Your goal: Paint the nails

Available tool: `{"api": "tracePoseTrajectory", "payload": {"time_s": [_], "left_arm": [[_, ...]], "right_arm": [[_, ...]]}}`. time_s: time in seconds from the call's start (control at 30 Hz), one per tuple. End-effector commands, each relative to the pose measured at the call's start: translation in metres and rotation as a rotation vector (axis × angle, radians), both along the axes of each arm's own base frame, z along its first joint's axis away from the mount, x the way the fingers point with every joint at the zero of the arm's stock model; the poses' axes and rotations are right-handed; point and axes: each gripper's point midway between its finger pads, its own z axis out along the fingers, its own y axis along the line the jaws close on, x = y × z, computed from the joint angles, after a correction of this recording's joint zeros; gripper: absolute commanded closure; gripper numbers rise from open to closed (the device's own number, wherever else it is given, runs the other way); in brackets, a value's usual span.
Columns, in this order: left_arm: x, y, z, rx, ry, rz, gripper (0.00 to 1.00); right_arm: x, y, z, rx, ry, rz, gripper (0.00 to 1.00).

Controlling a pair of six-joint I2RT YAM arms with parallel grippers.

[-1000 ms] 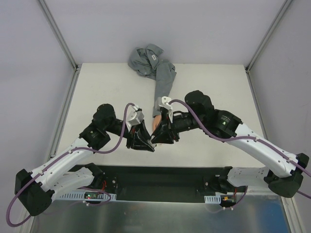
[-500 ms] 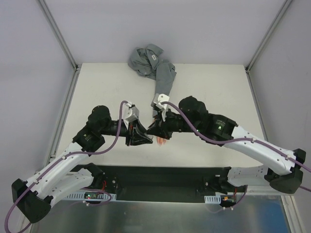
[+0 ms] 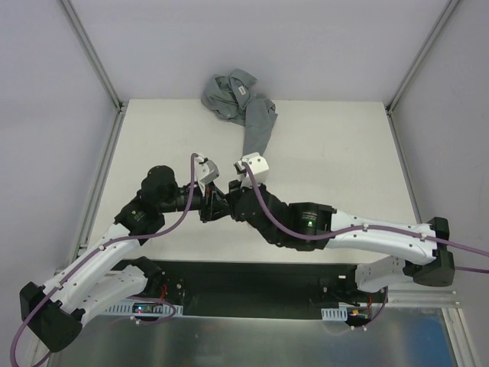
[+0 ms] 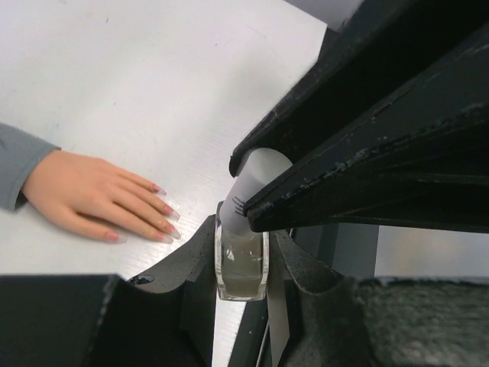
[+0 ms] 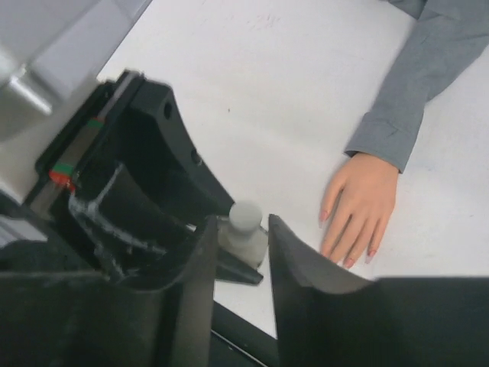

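Table (image 3: 344, 153) surface, white and matte, fills the middle of the top view. Across its lower half the left arm (image 3: 99, 256) and the right arm (image 3: 382, 237) reach in from the bottom corners and meet near the centre of the frame. A crumpled grey shirt (image 3: 229, 92) lies at the upper middle, and its sleeve (image 5: 416, 99) runs down towards the spot where the arms meet.

The mannequin hand (image 4: 92, 200) lies flat on the table, palm down, at the left edge of the left wrist view and at the right of the right wrist view. From above, the arms hide it.

The left gripper (image 4: 241, 246) is clenched on a small clear bottle (image 4: 242, 271), which stands upright between its fingers at the lower middle of its own view. The right gripper (image 5: 241, 225) has its fingers on either side of the bottle's white cap (image 5: 246, 215). A narrow gap shows on each side in its own view, so it cannot be told whether the fingers actually pinch the cap.

The nails (image 4: 174, 216) show as tiny pinkish tips at the ends of the peach fingers. They rest on the table, clearly apart from the bottle and both grippers.
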Motion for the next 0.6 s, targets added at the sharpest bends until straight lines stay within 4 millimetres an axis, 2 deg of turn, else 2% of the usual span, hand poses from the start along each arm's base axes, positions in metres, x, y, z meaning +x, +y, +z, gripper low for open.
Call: {"api": "tracePoseTrajectory", "payload": {"time_s": [0.0, 0.07, 0.13, 0.17, 0.27, 0.3, 0.43, 0.5, 0.57], "left_arm": [[0.007, -0.009, 0.047, -0.106, -0.132, -0.049, 1.00], [-0.001, -0.012, 0.046, -0.113, -0.117, -0.103, 1.00], [-0.002, -0.014, 0.046, -0.116, -0.108, -0.120, 1.00], [-0.004, -0.015, 0.046, -0.118, -0.103, -0.133, 1.00], [-0.019, -0.019, 0.049, -0.142, -0.078, -0.238, 1.00], [-0.031, -0.020, 0.054, -0.169, -0.071, -0.316, 1.00], [-0.061, -0.018, 0.063, -0.223, -0.065, -0.489, 1.00], [-0.070, -0.018, 0.063, -0.228, -0.062, -0.533, 1.00], [-0.079, -0.018, 0.061, -0.228, -0.054, -0.576, 1.00]], "right_arm": [[-0.015, -0.014, 0.028, 0.017, -0.016, 0.134, 0.56], [-0.020, -0.021, 0.038, -0.002, -0.046, 0.194, 0.42], [-0.024, -0.029, 0.044, -0.029, -0.061, 0.232, 0.36], [-0.026, -0.036, 0.053, -0.015, -0.072, 0.249, 0.27], [-0.040, -0.039, 0.059, -0.003, -0.096, 0.400, 0.18], [-0.043, -0.039, 0.060, 0.002, -0.101, 0.453, 0.18], [-0.072, -0.032, 0.059, 0.041, -0.075, 0.743, 0.20], [-0.076, -0.034, 0.061, 0.055, -0.077, 0.800, 0.21], [-0.075, -0.035, 0.063, 0.076, -0.066, 0.843, 0.26]]}}
